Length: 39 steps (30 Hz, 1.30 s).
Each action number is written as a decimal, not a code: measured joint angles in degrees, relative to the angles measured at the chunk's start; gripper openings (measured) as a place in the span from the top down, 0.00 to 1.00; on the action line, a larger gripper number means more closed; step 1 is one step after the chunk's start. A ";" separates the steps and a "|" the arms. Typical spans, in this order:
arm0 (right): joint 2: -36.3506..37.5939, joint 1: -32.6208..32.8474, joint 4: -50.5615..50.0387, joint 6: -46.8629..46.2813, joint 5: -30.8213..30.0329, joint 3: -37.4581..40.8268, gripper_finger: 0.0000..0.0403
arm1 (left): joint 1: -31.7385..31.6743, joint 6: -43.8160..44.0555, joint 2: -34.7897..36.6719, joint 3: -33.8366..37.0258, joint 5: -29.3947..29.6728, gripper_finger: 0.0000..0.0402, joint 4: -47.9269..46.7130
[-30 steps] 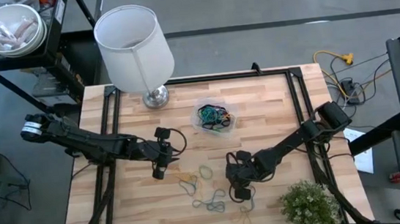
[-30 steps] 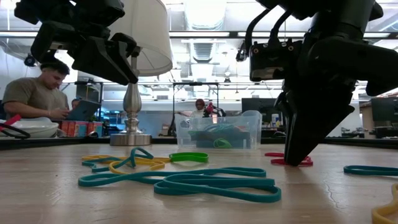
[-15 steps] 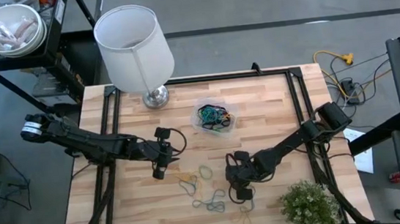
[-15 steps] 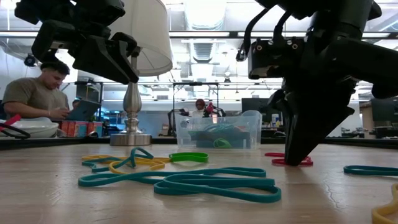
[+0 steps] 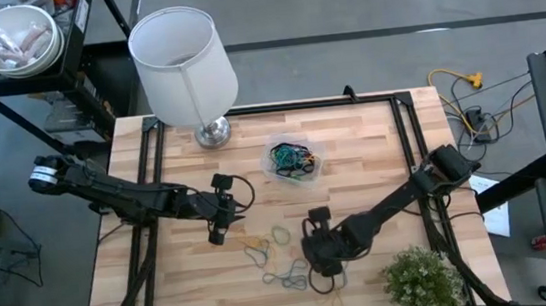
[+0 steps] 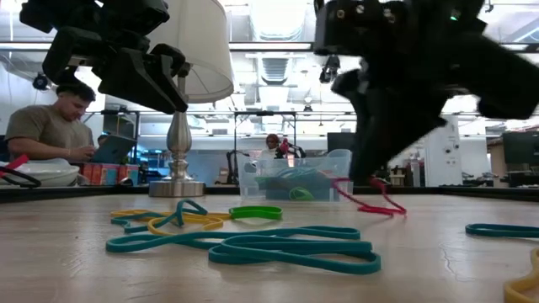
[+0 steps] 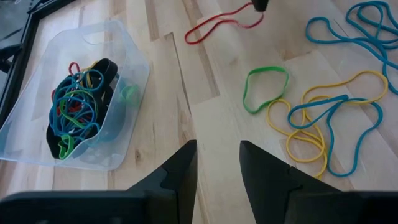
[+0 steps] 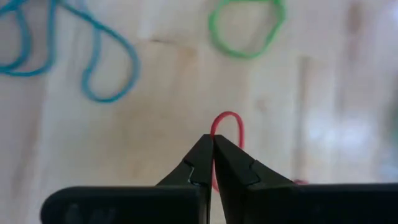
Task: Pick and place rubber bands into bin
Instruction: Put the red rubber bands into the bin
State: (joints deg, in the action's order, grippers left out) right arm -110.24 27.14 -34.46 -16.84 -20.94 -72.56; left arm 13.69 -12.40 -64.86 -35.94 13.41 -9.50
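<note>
Loose rubber bands lie on the wooden table: a green one [image 7: 264, 88], yellow and blue ones [image 7: 329, 118], teal ones [image 6: 253, 248]. The clear bin [image 5: 275, 176], at mid-table, holds a tangle of bands [image 7: 78, 109]. My right gripper [image 8: 213, 138] is shut on a red rubber band [image 6: 375, 200] near the loose bands [image 5: 290, 275], on the near side of the bin. My left gripper [image 7: 217, 171] hovers open above the table, left of the bands [image 5: 216, 231], touching nothing. My right gripper pinches the red band at one point of its loop [image 8: 214, 132] between its two fingertips, coming from above and slanting down. The band hangs slack below the fingers [image 6: 360, 172]; whether its low end [image 6: 396, 210] still touches the table I cannot tell.
A lamp with a white shade [image 5: 184, 61] stands at the table's far edge, left of the bin. A small green plant [image 5: 421, 279] sits at the near right corner. A person [image 6: 50, 126] sits beyond the table in the low view.
My right gripper has risen from the table and shifted a little toward the left edge, rolling and tipping as it went. The red band, which lay flat under its tips, now dangles from them. My left gripper has kept still.
</note>
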 joint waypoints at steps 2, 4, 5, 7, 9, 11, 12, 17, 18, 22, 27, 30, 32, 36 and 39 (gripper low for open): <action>0.00 -0.01 -0.61 1.58 -2.78 -0.97 0.98 | 0.00 0.00 0.00 0.00 0.00 0.74 0.01; 0.00 0.01 -0.69 3.43 -6.06 -1.93 0.98 | 0.00 0.01 0.00 0.00 0.01 0.74 0.00; 0.00 0.01 -1.46 4.31 -7.80 -2.47 0.98 | 0.00 0.01 0.00 0.00 0.01 0.74 0.02; 0.00 0.01 -1.98 5.92 -11.03 -3.26 0.98 | 0.00 0.00 0.00 0.00 0.00 0.74 0.00; 0.02 -0.03 -2.23 7.46 -13.93 -3.93 0.98 | 0.00 0.00 0.00 0.00 0.00 0.74 0.00; 0.02 -0.12 -3.04 8.91 -17.32 -4.76 0.98 | 0.00 0.00 0.00 0.00 0.00 0.74 0.00; 0.04 -0.12 -3.16 9.62 -18.86 -5.14 0.98 | 0.00 0.01 0.00 0.00 0.01 0.74 0.00; 0.15 -0.14 -3.27 13.34 -26.99 -6.84 0.98 | 0.00 0.01 0.00 0.00 0.01 0.74 0.00; 0.15 -0.14 -3.35 14.05 -28.65 -7.18 0.98 | 0.00 0.00 0.00 0.00 0.02 0.74 0.00; 0.22 -0.30 -5.01 15.83 -34.24 -9.14 0.98 | 0.00 0.00 0.00 0.00 0.01 0.74 0.00; 0.24 -1.00 -7.43 18.38 -39.11 -12.41 0.98 | 0.00 0.00 0.00 0.02 0.02 0.74 0.00; 0.44 -1.90 -7.43 21.53 -40.99 -14.16 0.98 | 0.00 0.01 0.00 0.02 0.00 0.74 0.00; 0.97 -2.84 -7.34 23.36 -41.06 -14.95 0.98 | 0.00 0.02 0.00 0.02 0.00 0.74 0.00; 2.45 -5.40 -7.31 25.26 -41.41 -15.94 0.98 | 0.00 0.01 0.00 0.04 0.01 0.74 0.00; 3.64 -7.52 -7.19 26.46 -41.82 -16.04 0.98 | 0.00 0.00 0.00 0.07 0.00 0.74 -0.01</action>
State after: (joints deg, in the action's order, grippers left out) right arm -106.59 19.62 -41.65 9.62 -62.76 -88.60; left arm 13.69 -12.40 -64.86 -35.88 13.41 -9.51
